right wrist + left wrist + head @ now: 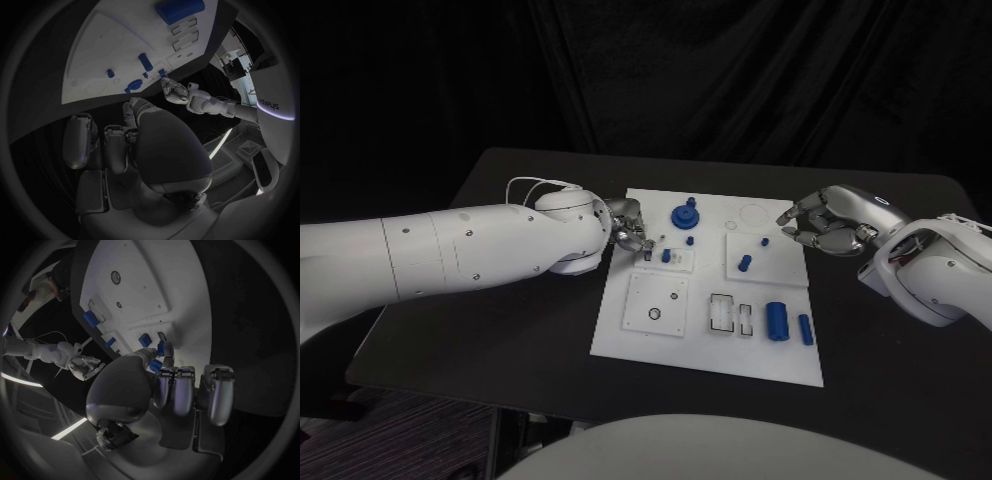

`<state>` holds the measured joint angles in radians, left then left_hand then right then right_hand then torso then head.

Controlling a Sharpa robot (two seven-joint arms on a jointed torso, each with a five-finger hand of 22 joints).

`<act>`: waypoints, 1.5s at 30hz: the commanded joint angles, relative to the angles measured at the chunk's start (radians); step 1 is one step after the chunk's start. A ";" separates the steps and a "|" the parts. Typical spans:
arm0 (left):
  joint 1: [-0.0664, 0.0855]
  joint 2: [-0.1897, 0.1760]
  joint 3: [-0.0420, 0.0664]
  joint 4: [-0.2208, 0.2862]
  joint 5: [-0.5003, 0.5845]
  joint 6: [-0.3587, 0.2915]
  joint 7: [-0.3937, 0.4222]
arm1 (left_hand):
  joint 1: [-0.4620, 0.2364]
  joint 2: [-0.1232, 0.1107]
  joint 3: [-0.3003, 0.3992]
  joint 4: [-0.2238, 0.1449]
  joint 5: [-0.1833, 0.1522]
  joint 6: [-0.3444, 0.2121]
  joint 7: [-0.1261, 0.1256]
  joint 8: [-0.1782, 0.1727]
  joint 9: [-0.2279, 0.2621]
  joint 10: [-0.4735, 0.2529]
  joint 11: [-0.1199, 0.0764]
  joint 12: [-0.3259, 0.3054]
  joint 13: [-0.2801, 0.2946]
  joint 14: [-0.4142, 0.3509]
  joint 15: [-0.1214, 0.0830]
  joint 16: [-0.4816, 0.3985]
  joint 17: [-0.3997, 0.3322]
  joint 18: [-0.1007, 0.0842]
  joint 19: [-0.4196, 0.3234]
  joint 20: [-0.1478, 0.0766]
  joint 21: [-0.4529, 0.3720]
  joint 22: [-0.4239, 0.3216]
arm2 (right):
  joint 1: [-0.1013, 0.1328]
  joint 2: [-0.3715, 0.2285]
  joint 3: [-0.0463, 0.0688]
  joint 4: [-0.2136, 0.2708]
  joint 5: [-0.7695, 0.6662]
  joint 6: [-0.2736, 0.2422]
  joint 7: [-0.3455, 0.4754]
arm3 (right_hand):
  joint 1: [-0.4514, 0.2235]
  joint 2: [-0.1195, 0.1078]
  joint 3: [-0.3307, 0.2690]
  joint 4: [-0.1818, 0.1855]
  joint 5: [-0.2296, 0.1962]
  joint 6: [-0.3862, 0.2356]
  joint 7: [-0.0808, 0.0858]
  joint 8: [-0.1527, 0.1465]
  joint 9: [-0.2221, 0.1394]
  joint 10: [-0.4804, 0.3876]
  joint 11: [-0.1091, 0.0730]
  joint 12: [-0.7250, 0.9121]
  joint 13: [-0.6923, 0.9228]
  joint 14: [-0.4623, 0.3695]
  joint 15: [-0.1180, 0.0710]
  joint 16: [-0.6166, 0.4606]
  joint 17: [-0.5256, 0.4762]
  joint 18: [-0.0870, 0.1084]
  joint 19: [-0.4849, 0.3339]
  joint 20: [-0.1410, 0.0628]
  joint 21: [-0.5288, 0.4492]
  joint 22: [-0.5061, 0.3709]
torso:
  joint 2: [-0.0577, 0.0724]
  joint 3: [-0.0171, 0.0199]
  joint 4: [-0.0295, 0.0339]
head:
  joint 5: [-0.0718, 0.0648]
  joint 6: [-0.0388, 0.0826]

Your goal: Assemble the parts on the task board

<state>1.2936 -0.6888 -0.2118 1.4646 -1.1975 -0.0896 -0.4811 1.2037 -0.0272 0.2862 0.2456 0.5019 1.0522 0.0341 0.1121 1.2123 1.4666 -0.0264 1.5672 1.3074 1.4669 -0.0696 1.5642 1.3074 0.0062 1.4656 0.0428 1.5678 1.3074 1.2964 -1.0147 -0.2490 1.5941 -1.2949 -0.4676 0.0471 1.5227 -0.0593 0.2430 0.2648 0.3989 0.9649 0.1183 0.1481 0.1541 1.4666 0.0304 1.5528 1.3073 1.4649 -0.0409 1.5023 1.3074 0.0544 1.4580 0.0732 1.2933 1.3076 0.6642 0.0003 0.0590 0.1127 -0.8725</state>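
Nearest the robot, the white task board (711,345) lay in the middle of the black table (488,330), its near edge bare. Just beyond that, toward the board's near right corner, two blue cylinders (777,322) lay side by side, the shorter, thinner one (806,329) on the outside, next to the pale rectangular slots (723,312). On the near left sat a square panel with a round hole (656,313).

Farther in, on the right half, a small blue peg (746,263) lay on a raised square, with a tiny blue piece (766,241) beyond it. At the board's left edge, the left hand (626,226) was over the board, fingertips down at a small blue part (665,256); whether they pinched it, I could not tell. In the left wrist view the fingers (185,390) were curled in toward the board.

Off the board's right edge, the right hand (831,222) hovered above the table, fingers clenched inward on nothing.

Toward the far edge, a blue knob-like part (685,214) stood upright on the board.
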 commanded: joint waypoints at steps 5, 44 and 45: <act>-0.005 -0.003 0.001 0.008 0.004 0.002 0.015 | -0.005 -0.001 0.005 -0.001 -0.002 0.002 0.000 -0.007 -0.001 0.104 -0.007 0.004 0.263 0.104 -0.004 0.007 0.263 -0.006 0.105 -0.004 0.003 0.263 | -0.002 0.000 0.001 0.000 -0.002 0.003 -0.013 | 0.005 -0.002 0.005 -0.001 0.004 0.007 0.002 -0.005 -0.002 0.077 0.006 -0.003 0.233 0.084 0.007 -0.006 0.186 0.012 -0.008 0.000 -0.006 0.160 | -0.002 0.0002 0.0000 | -0.002 0.000; -0.039 -0.015 0.001 0.017 0.004 0.000 0.025 | -0.004 -0.001 0.013 -0.003 0.003 0.005 -0.001 -0.006 -0.002 0.104 -0.007 0.004 0.263 0.104 -0.004 0.007 0.263 -0.006 0.105 -0.004 0.003 0.263 | -0.005 0.000 0.001 -0.005 -0.002 0.009 -0.015 | 0.005 -0.002 0.005 -0.001 0.004 0.007 0.002 -0.005 -0.002 0.077 0.006 -0.003 0.233 0.084 0.007 -0.006 0.186 0.012 -0.008 0.000 -0.006 0.160 | -0.001 -0.0005 0.0007 | 0.001 0.000; -0.039 -0.015 0.001 0.017 0.004 0.000 0.025 | -0.004 -0.001 0.013 -0.003 0.003 0.005 -0.001 -0.006 -0.002 0.104 -0.007 0.004 0.263 0.104 -0.004 0.007 0.263 -0.006 0.105 -0.004 0.003 0.263 | -0.005 0.000 0.001 -0.005 -0.002 0.009 -0.015 | 0.005 -0.002 0.005 -0.001 0.004 0.007 0.002 -0.005 -0.002 0.077 0.006 -0.003 0.233 0.084 0.007 -0.006 0.186 0.012 -0.008 0.000 -0.006 0.160 | -0.001 -0.0005 0.0009 | 0.000 0.000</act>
<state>1.2624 -0.7058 -0.2078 1.4768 -1.1980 -0.1002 -0.4723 1.2036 -0.0272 0.2945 0.2427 0.5022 1.0506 0.0360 0.1122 1.2107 1.4666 -0.0264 1.5672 1.3074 1.4669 -0.0696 1.5642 1.3074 0.0062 1.4656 0.0428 1.5678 1.3073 1.2939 -1.0134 -0.2490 1.5898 -1.2949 -0.4633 0.0466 1.5227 -0.0593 0.2430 0.2648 0.3988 0.9649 0.1183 0.1481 0.1541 1.4666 0.0304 1.5528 1.3073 1.4649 -0.0409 1.5022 1.3074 0.0544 1.4580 0.0733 1.2933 1.3074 0.6631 -0.0002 0.0583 0.1134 -0.8725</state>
